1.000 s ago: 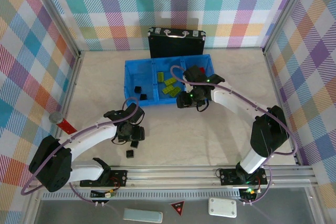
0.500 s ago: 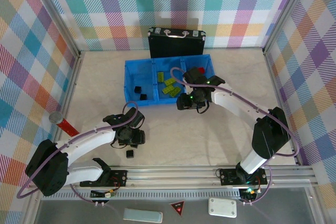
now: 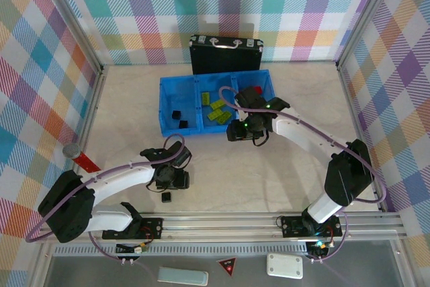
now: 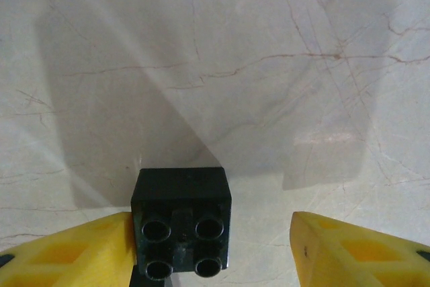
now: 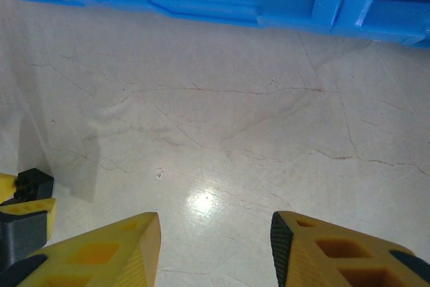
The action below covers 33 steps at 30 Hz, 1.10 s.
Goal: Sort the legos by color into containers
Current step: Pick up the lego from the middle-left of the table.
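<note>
Bright, even light; soft shadows, glare spot on table (image 5: 201, 201).

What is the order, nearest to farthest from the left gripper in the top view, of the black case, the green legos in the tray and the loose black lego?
1. Loose black lego, just on the near side of the left gripper.
2. Green legos, farther back and to the right, in the middle compartment of the blue tray.
3. Black case, behind the tray at the back wall.

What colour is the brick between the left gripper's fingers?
Black brick; the left wrist view shows it best.
</note>
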Each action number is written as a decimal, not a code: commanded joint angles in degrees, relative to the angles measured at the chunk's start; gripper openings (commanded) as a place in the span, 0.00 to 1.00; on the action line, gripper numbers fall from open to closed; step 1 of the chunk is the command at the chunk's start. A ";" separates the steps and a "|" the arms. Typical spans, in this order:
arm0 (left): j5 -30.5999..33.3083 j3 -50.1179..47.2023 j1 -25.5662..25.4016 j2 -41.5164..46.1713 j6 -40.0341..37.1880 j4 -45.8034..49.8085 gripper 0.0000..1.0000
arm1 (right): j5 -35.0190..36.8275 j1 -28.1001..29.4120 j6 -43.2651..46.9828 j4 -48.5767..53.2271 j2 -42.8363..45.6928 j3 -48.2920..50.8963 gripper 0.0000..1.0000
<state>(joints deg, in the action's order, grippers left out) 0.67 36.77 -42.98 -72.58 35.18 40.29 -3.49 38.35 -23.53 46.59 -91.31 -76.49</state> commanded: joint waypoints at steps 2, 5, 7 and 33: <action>1.57 1.26 -1.61 -1.06 1.77 1.14 0.59 | 0.46 0.50 -0.77 1.24 1.65 0.84 0.49; 2.95 2.06 -2.32 -2.23 2.26 2.23 0.56 | 0.50 0.50 -0.79 1.28 1.91 1.04 0.49; 3.57 2.53 -2.78 -2.85 2.39 2.66 0.53 | 0.61 0.50 -0.73 1.44 2.14 1.08 0.49; 5.04 4.44 -4.78 -5.39 3.72 3.66 0.38 | 1.75 0.51 -0.64 2.49 4.91 2.11 0.48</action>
<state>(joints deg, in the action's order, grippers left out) 5.17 40.07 -46.76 -77.54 38.00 42.04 -2.20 38.35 -23.53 47.68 -88.23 -74.94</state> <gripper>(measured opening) 0.386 0.486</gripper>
